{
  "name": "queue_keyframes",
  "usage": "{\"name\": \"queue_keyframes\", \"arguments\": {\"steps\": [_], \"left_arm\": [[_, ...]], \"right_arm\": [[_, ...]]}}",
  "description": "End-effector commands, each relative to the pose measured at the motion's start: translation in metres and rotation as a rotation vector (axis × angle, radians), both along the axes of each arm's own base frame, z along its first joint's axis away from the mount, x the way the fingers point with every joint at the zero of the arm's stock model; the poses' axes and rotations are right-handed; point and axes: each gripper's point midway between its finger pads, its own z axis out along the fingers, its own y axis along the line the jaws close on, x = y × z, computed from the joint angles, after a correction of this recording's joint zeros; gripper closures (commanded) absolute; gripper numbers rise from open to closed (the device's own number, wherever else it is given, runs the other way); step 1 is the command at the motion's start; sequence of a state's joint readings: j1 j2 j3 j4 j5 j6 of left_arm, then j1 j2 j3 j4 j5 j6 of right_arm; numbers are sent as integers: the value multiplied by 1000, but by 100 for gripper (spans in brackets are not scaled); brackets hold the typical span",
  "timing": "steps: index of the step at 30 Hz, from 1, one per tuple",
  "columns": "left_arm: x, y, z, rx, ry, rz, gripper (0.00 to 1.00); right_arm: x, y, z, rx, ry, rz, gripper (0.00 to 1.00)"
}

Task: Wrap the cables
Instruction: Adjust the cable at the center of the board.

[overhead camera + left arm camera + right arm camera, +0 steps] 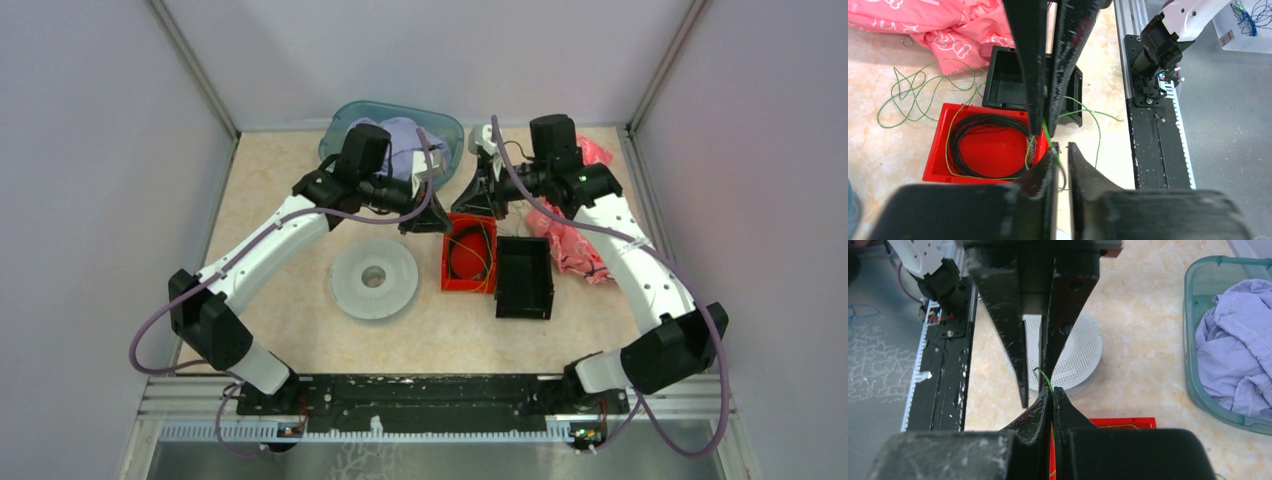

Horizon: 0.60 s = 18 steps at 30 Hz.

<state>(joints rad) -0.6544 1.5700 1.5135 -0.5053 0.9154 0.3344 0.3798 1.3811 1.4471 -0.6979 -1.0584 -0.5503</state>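
The cables are thread-fine green and yellow wires, partly coiled with a black coil [990, 145] in a red box [452, 282]; green loops [908, 95] spill onto the table. My right gripper [1052, 390] is shut on a green cable [1044, 376] high above the box's far end. My left gripper [1062, 148] meets it tip to tip, with its jaws a narrow gap apart. The same green strand [1049, 138] runs from the right fingertips down into that gap, lying against one finger. From above, both grippers, left [425, 222] and right [478, 205], hover over the box's back edge.
A white perforated spool [374, 278] lies flat left of the red box. A black box [524, 277] stands to its right, with pink cloth [570, 240] beyond. A teal basin [340, 125] holding blue cloth [400, 135] stands at the back.
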Motion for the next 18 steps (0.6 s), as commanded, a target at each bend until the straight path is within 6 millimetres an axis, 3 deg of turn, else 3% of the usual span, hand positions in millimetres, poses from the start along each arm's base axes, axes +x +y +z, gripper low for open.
{"name": "queue_keyframes", "arguments": {"steps": [1, 5, 10, 18], "left_arm": [[-7, 4, 19, -80, -69, -37, 72], [3, 13, 29, -141, -113, 4, 49], [15, 27, 39, -243, -128, 64, 27], [29, 30, 33, -323, -32, 124, 16]], "right_arm": [[-2, 8, 49, 105, -29, -30, 100], [-10, 9, 76, 154, 15, -26, 100], [-18, 10, 98, 202, 52, -21, 100], [-16, 9, 125, 260, 75, -72, 100]]}}
